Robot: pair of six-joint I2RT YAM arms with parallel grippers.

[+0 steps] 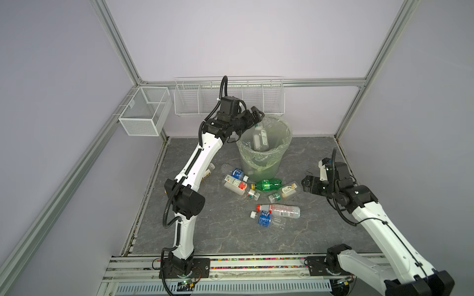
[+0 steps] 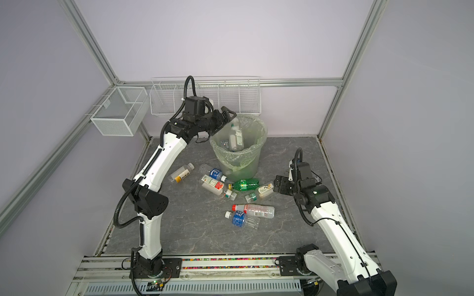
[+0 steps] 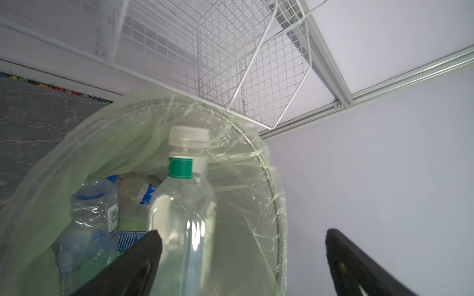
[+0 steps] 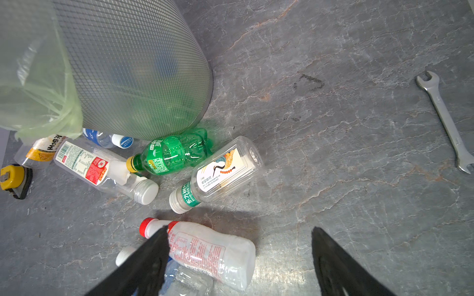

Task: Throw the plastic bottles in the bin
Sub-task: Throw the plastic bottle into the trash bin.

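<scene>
The bin (image 1: 259, 169) (image 2: 238, 169) stands at the back of the grey floor, lined with a pale-green bag. My left gripper (image 1: 252, 119) (image 3: 242, 234) hangs open over its left rim. A clear bottle (image 1: 259, 138) (image 3: 184, 205) with a white cap is upright inside, free of the fingers, among other bottles. Several plastic bottles lie in front of the bin: a green one (image 1: 268, 185) (image 4: 174, 153), a red-capped one (image 1: 279, 210) (image 4: 210, 251), a blue-labelled one (image 1: 265, 218). My right gripper (image 1: 307, 183) (image 4: 239, 230) is open and empty above the floor, right of them.
A white wire mesh box (image 1: 143, 112) hangs on the left wall, and a long wire rack (image 1: 228, 97) on the back wall just behind the bin. A wrench (image 4: 446, 120) lies on the floor to the right. A yellow tape measure (image 4: 12, 179) sits by the leftmost bottles.
</scene>
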